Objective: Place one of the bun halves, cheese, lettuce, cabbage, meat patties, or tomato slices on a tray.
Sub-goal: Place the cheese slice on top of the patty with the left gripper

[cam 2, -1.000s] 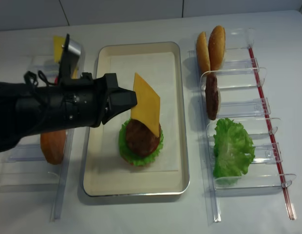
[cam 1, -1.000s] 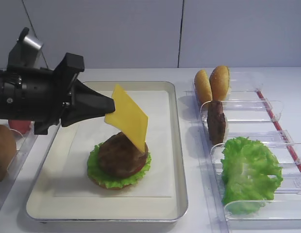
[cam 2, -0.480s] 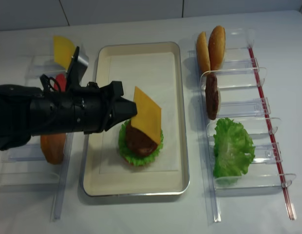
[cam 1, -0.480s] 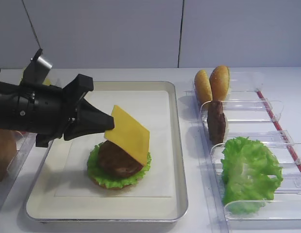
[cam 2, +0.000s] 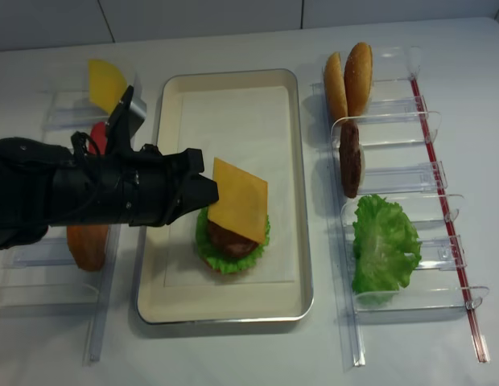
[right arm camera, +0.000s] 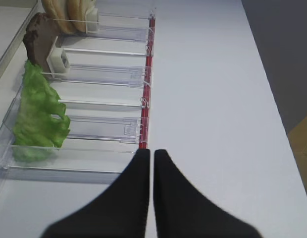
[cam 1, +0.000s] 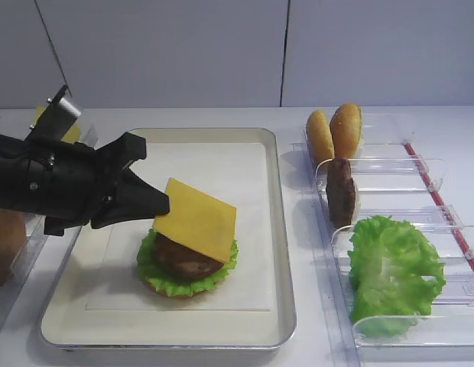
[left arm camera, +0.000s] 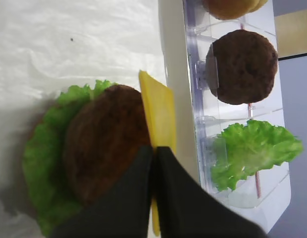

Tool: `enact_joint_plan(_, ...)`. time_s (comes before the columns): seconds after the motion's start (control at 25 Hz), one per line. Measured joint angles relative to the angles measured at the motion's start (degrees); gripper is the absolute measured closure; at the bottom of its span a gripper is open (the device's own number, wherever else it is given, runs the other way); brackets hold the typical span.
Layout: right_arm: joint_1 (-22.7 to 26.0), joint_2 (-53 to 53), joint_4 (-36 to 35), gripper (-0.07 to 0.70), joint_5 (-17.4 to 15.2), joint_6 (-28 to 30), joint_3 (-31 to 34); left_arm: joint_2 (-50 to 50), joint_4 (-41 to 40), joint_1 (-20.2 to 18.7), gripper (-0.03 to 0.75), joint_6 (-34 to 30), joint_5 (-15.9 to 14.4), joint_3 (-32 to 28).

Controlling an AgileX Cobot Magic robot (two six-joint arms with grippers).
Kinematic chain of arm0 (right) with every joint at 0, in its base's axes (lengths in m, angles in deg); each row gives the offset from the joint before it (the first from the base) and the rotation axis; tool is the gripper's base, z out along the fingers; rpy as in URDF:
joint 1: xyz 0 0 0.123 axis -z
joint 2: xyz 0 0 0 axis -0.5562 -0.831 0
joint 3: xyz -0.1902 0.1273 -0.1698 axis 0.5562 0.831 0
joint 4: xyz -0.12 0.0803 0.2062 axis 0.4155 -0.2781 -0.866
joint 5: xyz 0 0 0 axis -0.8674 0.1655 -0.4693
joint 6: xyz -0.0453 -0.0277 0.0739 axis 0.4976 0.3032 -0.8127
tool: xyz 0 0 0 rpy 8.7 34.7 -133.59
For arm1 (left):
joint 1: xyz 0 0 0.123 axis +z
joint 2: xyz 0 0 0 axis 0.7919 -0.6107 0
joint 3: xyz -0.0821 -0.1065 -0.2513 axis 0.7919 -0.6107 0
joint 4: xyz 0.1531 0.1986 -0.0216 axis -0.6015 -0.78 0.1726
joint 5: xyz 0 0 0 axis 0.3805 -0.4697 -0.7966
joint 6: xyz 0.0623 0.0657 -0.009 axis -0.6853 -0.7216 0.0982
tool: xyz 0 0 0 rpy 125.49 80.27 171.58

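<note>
I have the left tool [cam 1: 162,205] pinched tight on one edge of the thin, flat, square yellow-orange cheese slice [cam 1: 197,218]. The slice hangs tilted over the dark brown round meat patty [cam 1: 183,257], which sits on ruffled green lettuce [cam 1: 151,264] atop a bun base, all on the white paper liner of the large cream tray with the silvery rim [cam 1: 285,252]. In the left wrist view the slice shows nearly edge-on, running out from between the closed jaws across the patty's far side. Its low edge looks to be touching the patty or just above it; I cannot tell which.

I judge the cheese light and fairly stiff, since it keeps flat while held by one edge only. It is probably smooth, so an edge grip like this one suits it, but it could slide off the domed patty on release.

My right tool [right arm camera: 150,163] is closed on nothing, hovering above the white tabletop [right arm camera: 218,99] beside the clear plastic bins [right arm camera: 101,74].
</note>
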Motion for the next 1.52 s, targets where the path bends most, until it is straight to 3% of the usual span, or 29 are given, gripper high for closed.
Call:
enact_joint_plan(0.4, 0.0, 0.0, 0.0, 0.575, 0.0, -0.2, 0.0, 0.0, -5.5, 0.0, 0.724, 3.2, 0.2, 0.0)
enact_joint_plan(1.12, 0.0, 0.0, 0.0, 0.575, 0.0, -0.2, 0.0, -0.5, -5.7, -1.1, 0.724, 3.4, 0.9, 0.0)
enact_joint_plan(1.32, 0.0, 0.0, 0.0, 0.575, 0.0, -0.2, 0.0, -2.2, -5.7, -1.6, 0.724, 3.4, 3.3, 0.0)
enact_joint_plan(1.52, 0.0, 0.0, 0.0, 0.575, 0.0, -0.2, 0.0, -2.2, -5.9, -1.6, 0.724, 3.4, 3.4, 0.0)
